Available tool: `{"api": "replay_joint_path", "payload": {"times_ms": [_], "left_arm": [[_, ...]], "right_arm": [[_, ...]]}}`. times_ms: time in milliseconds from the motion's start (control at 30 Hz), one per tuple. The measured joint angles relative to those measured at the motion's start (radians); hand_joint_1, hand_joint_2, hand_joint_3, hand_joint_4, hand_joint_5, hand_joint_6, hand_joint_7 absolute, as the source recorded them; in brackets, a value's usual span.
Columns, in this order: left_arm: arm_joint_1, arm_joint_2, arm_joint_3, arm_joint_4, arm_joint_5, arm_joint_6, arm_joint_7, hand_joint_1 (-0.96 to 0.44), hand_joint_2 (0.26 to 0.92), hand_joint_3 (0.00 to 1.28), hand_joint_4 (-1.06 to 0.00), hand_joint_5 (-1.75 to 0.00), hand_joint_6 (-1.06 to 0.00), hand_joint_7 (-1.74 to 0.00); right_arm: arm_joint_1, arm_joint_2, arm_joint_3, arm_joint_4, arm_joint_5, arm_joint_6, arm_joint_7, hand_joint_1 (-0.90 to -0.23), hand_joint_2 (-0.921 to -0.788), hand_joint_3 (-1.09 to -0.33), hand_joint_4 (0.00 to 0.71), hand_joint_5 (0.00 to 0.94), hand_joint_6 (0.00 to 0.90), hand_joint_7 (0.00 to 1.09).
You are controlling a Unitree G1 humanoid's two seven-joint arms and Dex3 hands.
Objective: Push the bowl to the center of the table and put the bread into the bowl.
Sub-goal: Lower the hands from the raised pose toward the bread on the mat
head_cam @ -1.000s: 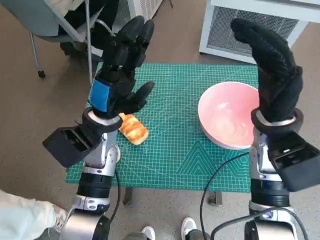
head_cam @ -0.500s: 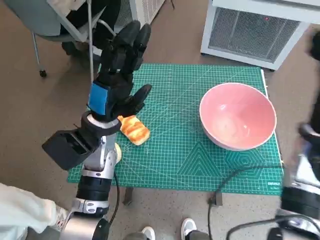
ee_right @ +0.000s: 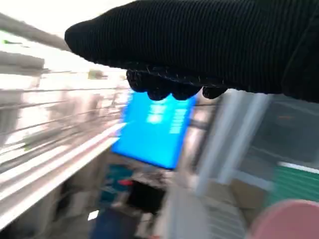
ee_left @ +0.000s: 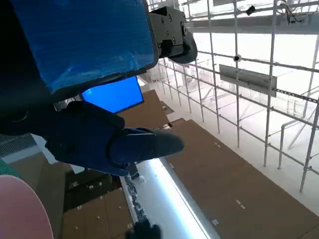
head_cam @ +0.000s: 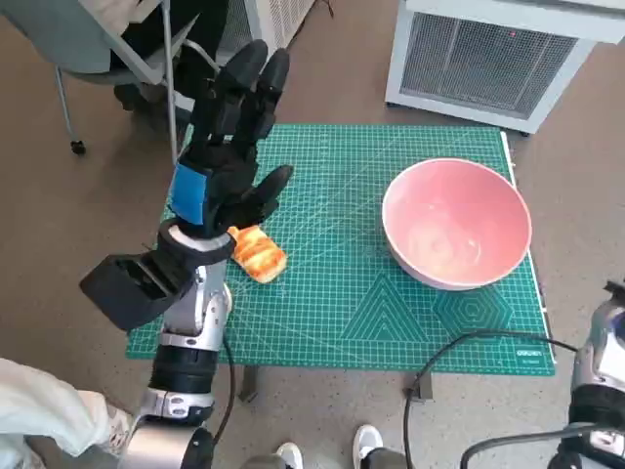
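The pink bowl [head_cam: 456, 223] stands empty on the right part of the green mat [head_cam: 342, 313], close to its right edge. The bread [head_cam: 257, 254], a golden-brown roll, lies on the mat's left part. My left hand [head_cam: 227, 161] is raised above and just behind the bread, its fingers spread and nothing in it. The left wrist view shows that hand's blue-taped back [ee_left: 84, 45] and a slice of the bowl [ee_left: 20, 211]. My right hand has left the head view; only its forearm [head_cam: 598, 386] shows at the lower right. In the blurred right wrist view the glove [ee_right: 199, 45] lies stretched out, holding nothing.
A white vented unit [head_cam: 498, 49] stands behind the table's right corner. A chair [head_cam: 107, 44] with a person's legs is behind the left corner. A black cable [head_cam: 459, 347] hangs at the front edge, with feet [head_cam: 366, 445] below and a pale sleeve [head_cam: 39, 410] at lower left.
My right hand, raised beside the bowl a second ago, has dropped back to the right and out of the head view. The left hand, bread and bowl have kept their places.
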Motion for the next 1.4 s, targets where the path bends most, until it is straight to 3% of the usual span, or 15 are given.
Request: {"api": "replay_joint_path", "payload": {"times_ms": [167, 533, 833, 1400], "left_arm": [[0.0, 0.001, 0.003, 0.0, 0.0, 0.004, 0.0, -0.41, 0.921, 0.32, -0.19, -0.01, -0.04, -0.55], [0.001, 0.006, 0.009, 0.0, 0.0, 0.017, 0.002, -0.41, 0.921, 0.32, -0.2, -0.01, -0.04, -0.54], [0.011, 0.019, 0.018, -0.017, 0.001, 0.024, 0.003, -0.41, 0.921, 0.3, -0.21, -0.01, -0.06, -0.52], [0.072, 0.058, 0.03, -0.084, 0.003, 0.046, 0.01, -0.41, 0.921, 0.28, -0.19, 0.0, -0.11, -0.41]], "right_arm": [[-0.022, 0.018, 0.003, 0.099, 0.023, 0.047, 0.004, -0.464, -0.921, -0.866, 0.218, 0.0, 0.056, 0.41], [-0.097, 0.087, 0.019, 0.203, 0.025, 0.194, 0.0, -0.486, -0.921, -0.849, 0.204, 0.001, 0.061, 0.39], [-0.146, 0.145, 0.018, 0.248, 0.028, 0.301, 0.0, -0.486, -0.921, -0.846, 0.238, 0.016, 0.093, 0.39], [-0.238, 0.234, 0.037, 0.266, 0.024, 0.39, -0.007, -0.464, -0.921, -0.874, 0.238, 0.005, 0.107, 0.37]]}}
